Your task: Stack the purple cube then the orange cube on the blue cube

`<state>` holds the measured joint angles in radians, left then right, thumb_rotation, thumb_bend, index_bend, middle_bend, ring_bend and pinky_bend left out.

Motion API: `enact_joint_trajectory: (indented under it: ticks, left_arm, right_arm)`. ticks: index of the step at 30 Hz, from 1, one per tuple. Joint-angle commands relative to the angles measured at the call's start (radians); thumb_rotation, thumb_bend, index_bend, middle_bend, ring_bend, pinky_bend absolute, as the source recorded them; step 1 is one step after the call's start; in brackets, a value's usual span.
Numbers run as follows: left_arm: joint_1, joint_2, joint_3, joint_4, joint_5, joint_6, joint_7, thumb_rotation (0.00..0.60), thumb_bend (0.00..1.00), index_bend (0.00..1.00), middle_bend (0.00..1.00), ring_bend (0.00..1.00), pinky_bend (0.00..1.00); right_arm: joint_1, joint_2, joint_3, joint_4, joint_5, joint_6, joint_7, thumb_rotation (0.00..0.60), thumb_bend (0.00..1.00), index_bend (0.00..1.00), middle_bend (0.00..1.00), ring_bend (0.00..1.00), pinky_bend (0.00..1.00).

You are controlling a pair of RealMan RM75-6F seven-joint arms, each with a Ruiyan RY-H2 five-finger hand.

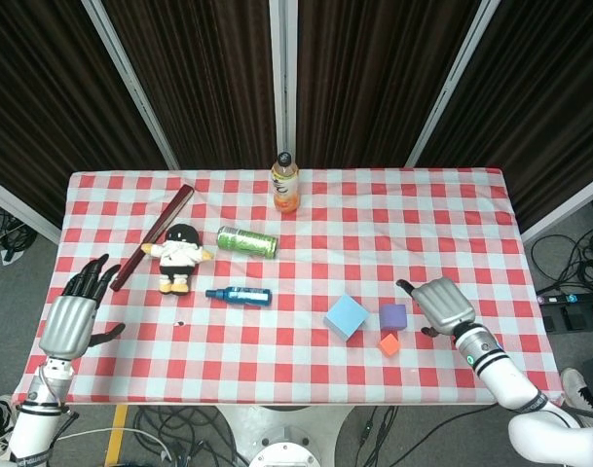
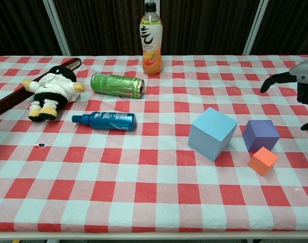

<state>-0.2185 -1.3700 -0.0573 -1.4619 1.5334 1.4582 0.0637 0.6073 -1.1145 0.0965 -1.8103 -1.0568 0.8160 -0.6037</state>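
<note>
Just left of the right hand [image 1: 438, 304], purple cube [image 1: 392, 316], untouched

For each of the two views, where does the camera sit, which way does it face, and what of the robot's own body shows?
Head view: high above the near table edge, looking steeply down on the whole table; shows both arms, the left hand and the right hand beside the purple cube.
Chest view: low at the near edge, looking across the table towards the curtains; only the right hand shows, at the right border.
Shared: blue cube, orange cube, right hand.
</note>
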Motion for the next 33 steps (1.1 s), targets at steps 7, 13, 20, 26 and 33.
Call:
enact_joint_trajectory:
  ticks: [7,13,20,26,33]
  left_arm:
    - [-0.005,-0.001,0.007,0.028,0.024,0.005,-0.043,0.6,0.0,0.16,0.11,0.08,0.21]
    - [-0.003,0.001,0.004,0.029,0.018,0.006,-0.045,0.6,0.0,0.16,0.11,0.08,0.21]
    - [-0.001,0.006,-0.001,0.032,0.011,0.009,-0.057,0.6,0.0,0.16,0.11,0.08,0.21]
    - [0.0,0.007,-0.004,0.034,0.008,0.012,-0.064,0.6,0.0,0.16,0.11,0.08,0.21]
    - [0.001,0.006,-0.005,0.037,0.003,0.011,-0.07,0.6,0.0,0.16,0.11,0.08,0.21]
  right_arm:
    - [0.023,-0.052,-0.031,0.007,0.077,0.051,-0.034,0.6,0.15,0.23,0.95,0.85,0.79]
    - [0.026,-0.088,-0.059,0.026,0.098,0.076,-0.04,0.6,0.15,0.23,0.95,0.85,0.79]
    - [0.029,-0.116,-0.059,0.029,0.087,0.112,-0.017,0.6,0.08,0.25,0.96,0.86,0.79]
    - [0.034,-0.141,-0.063,0.046,0.109,0.111,0.002,0.6,0.04,0.27,0.97,0.87,0.8]
    - [0.044,-0.167,-0.07,0.065,0.13,0.122,-0.004,0.6,0.03,0.28,0.98,0.88,0.82]
